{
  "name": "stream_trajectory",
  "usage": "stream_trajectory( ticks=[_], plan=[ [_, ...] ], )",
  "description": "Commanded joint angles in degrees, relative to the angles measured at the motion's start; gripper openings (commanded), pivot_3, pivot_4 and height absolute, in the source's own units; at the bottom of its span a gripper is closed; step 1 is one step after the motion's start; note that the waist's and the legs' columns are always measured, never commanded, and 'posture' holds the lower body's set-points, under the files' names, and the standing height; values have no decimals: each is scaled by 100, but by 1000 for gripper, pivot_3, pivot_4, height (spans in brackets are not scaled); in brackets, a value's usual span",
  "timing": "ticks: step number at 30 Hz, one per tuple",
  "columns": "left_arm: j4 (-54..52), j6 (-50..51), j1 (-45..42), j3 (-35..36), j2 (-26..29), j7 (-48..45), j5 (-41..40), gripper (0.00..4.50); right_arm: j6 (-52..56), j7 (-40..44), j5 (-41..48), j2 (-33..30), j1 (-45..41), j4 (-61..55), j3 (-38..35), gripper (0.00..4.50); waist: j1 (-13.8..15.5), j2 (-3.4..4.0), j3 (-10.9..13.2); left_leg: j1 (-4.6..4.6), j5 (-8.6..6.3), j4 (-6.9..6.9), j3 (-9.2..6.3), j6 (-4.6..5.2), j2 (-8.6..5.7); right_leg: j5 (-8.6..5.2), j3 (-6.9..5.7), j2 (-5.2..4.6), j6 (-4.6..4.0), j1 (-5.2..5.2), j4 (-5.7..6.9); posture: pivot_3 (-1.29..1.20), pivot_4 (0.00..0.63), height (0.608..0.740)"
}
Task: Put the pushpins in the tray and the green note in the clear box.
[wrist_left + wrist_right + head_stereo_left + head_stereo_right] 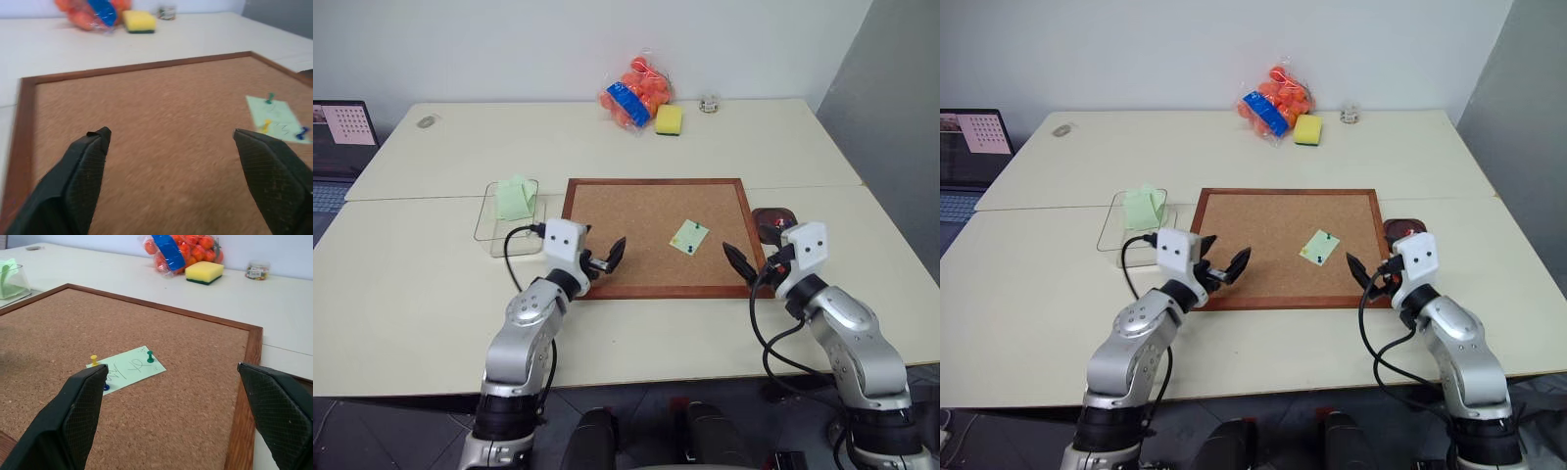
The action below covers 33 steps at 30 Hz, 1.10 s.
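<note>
The green note [688, 236] lies flat on the corkboard [636, 211], right of its middle. It is pinned by pushpins: a green one [150, 356], a yellow one [94, 360] and a blue one [106, 387]. The dark red tray [773, 220] sits just off the board's right edge. The clear box [507, 211] stands left of the board with a mint-green folded paper [515, 198] inside. My left gripper [607, 257] hovers open over the board's near left corner. My right gripper [749, 262] is open at the near right corner, below the tray. Both hold nothing.
A net bag of orange balls [636, 90], a yellow sponge [669, 119] and a small jar [709, 103] sit at the table's far edge. A laptop [337, 132] stands off the far left. Bare table lies all around the board.
</note>
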Motion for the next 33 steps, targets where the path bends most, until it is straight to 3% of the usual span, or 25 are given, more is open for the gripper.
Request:
stream_trajectory(
  ticks=[1, 10, 16, 23, 33],
  plan=[
    [121, 69, -209, -225, 109, -454, -172, 3188, -35, 252, 79, -104, -274, 58, 27, 4500, -2, 0, 0, 0, 0, -1, 1, 0, 0, 0, 1, 0, 0, 0, 0, 0, 150, 740],
    [393, 255, -456, -501, 246, -915, -227, 1333, -157, 1192, 99, -267, -612, 719, 509, 4500, -4, 0, 0, -1, 0, -2, -1, 0, 1, -1, -1, 0, -3, -2, 0, 0, 150, 740],
    [455, 295, -510, -481, 327, -981, -225, 138, -281, 1217, 40, -126, -1000, 1351, 478, 4500, -9, 0, 0, 1, 0, -2, 1, 0, 2, 2, 0, 0, -8, -2, 2, 0, 150, 740],
    [1039, 239, -719, -306, 229, -546, -57, 66, -544, 1118, -181, -4, -1420, 1999, 550, 4500, -7, 0, 0, -1, 0, -1, 0, 0, 1, 10, -1, -1, -21, -2, 1, 0, 150, 740],
    [2266, 289, -935, -714, 100, -559, 338, 66, -740, 1132, -421, 168, -1863, 2782, 645, 4500, 9, 2, -2, 4, 1, 1, -1, 1, -3, 15, -2, -3, -24, 3, 4, 0, 150, 740]
  ],
)
